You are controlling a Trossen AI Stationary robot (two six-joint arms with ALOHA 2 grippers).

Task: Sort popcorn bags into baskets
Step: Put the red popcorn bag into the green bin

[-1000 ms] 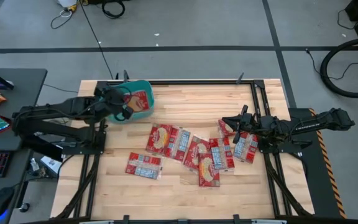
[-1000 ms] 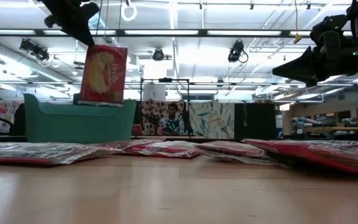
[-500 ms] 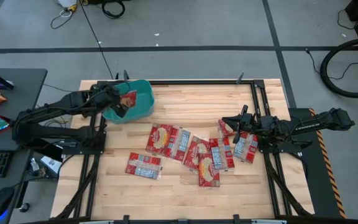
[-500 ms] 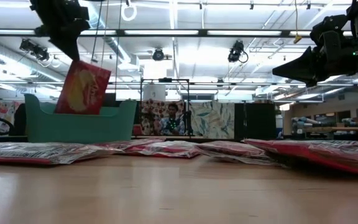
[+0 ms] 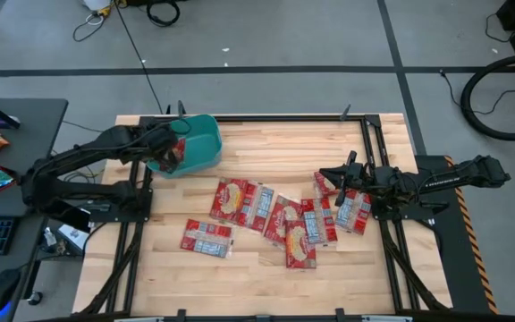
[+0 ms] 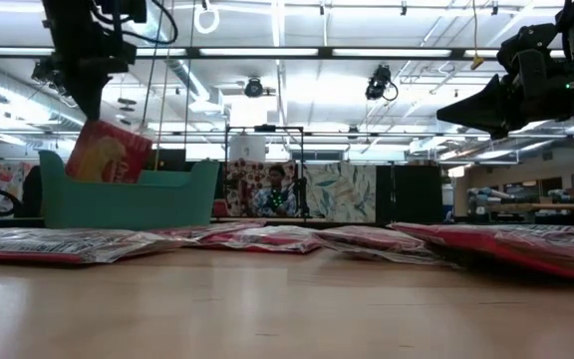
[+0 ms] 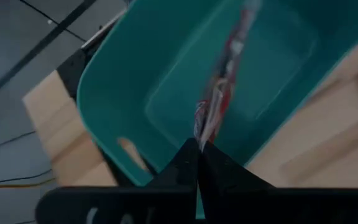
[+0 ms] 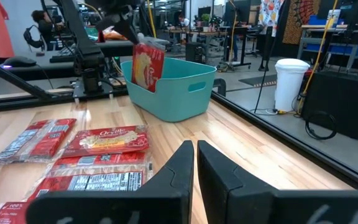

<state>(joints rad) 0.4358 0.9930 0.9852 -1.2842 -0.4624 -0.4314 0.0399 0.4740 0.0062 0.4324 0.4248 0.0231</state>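
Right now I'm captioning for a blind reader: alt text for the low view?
The left gripper, shut on a red popcorn bag, lowers it into a teal tub. More red bags lie flat across the wooden table; the right gripper hangs at upper right.

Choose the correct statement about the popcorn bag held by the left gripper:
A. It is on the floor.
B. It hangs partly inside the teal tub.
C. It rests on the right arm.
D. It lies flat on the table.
B: the left gripper pinches the popcorn bag, whose lower part dips below the rim of the teal tub.
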